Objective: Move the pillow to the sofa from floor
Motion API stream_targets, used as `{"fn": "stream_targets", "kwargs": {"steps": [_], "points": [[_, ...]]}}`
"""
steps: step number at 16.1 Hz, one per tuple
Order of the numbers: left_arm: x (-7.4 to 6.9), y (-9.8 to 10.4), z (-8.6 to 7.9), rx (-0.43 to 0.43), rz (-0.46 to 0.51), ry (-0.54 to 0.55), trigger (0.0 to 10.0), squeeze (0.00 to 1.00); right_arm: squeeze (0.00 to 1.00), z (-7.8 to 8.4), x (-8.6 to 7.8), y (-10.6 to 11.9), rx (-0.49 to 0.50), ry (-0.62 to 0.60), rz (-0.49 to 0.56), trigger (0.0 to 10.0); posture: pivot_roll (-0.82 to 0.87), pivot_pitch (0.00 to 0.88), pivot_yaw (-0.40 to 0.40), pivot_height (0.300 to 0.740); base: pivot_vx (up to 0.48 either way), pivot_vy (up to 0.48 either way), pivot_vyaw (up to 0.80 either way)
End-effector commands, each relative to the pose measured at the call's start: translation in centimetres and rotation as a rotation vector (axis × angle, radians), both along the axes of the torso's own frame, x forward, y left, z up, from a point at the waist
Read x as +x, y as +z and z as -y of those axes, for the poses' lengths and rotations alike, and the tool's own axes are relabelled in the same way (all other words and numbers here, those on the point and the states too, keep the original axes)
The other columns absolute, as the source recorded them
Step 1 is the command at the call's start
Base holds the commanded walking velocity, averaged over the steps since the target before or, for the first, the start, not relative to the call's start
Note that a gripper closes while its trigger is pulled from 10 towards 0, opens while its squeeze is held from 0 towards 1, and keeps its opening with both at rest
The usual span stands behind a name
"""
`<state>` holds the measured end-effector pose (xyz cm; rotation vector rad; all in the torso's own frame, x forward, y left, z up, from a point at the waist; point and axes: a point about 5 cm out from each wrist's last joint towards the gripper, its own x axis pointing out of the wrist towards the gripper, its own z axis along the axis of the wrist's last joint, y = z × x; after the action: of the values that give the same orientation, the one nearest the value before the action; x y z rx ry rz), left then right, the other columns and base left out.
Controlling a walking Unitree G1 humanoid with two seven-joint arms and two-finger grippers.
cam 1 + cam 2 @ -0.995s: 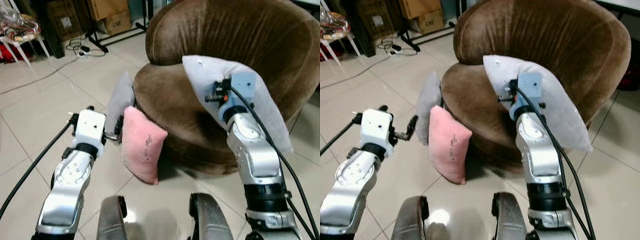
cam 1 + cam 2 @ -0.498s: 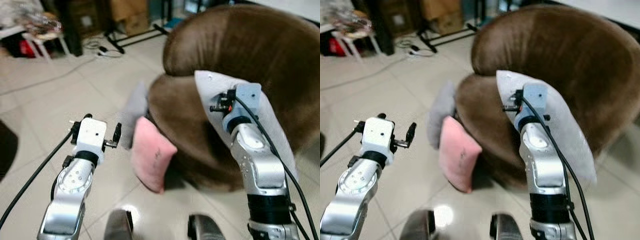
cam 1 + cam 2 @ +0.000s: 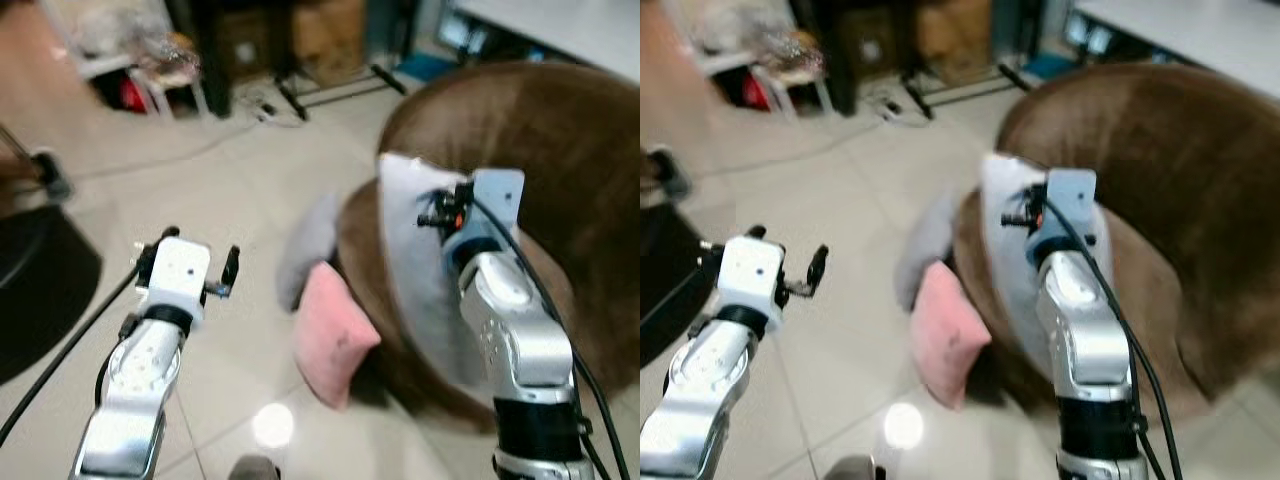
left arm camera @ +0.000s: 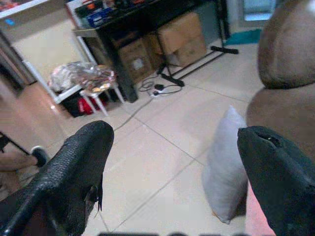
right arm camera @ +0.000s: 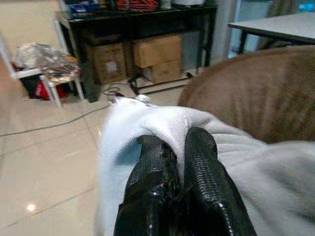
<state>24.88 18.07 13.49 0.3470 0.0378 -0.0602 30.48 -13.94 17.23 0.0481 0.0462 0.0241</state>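
Eye views, blurry: my right pincer [image 3: 1023,213] has the pale grey fabric pillow [image 3: 415,275] pinched by a bunched fold, so it hangs upright off the floor, in front of the round brown plush sofa [image 3: 545,200]. I judge it is held high like that to clear the seat edge before it gets dropped on. My left pincer [image 3: 200,270] hovers over the tiled floor [image 3: 200,200], carrying nothing, off to the side so it stays out of the carry. A pink fabric pillow [image 3: 335,335] and a second grey pillow [image 3: 305,250] lean against the sofa base, still on the floor.

Left wrist view: the black fingers [image 4: 78,172] are spread wide with nothing between them; the second grey pillow stands on the tiles beside the sofa.

Right wrist view: both fingers [image 5: 152,191] are clamped tight together on a ridge of the pale grey fabric pillow, sofa back just behind. Grabbing a pinch of cloth makes sense, since the pillow is too thick to span.
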Motion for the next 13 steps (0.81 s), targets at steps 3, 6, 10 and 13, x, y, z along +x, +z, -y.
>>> {"fn": "stream_targets", "kwargs": {"steps": [3,6,10,13], "points": [[0.1,0.2,0.2,0.017,0.015,-0.012,10.0,0.08,0.00,-0.1,-0.4,0.6,0.013,-0.001,0.042,10.0,-0.02,0.000,-0.003,0.740,0.000,-0.274,0.00],[0.3,0.3,0.3,0.020,0.018,-0.023,10.0,0.08,0.00,0.2,-0.8,0.4,0.027,-0.022,0.051,10.0,-0.02,0.000,0.009,0.740,0.000,-0.312,0.00],[0.7,0.3,0.4,0.027,0.017,-0.043,10.0,0.08,0.00,1.1,-1.7,-0.2,0.031,-0.062,0.055,10.0,-0.04,0.000,0.030,0.740,0.000,-0.313,0.00],[0.9,0.4,0.4,-0.007,0.016,-0.044,10.0,0.06,0.00,0.9,-2.0,-0.1,0.020,-0.037,0.069,10.0,-0.04,0.000,0.036,0.740,0.000,-0.105,0.00]]}}
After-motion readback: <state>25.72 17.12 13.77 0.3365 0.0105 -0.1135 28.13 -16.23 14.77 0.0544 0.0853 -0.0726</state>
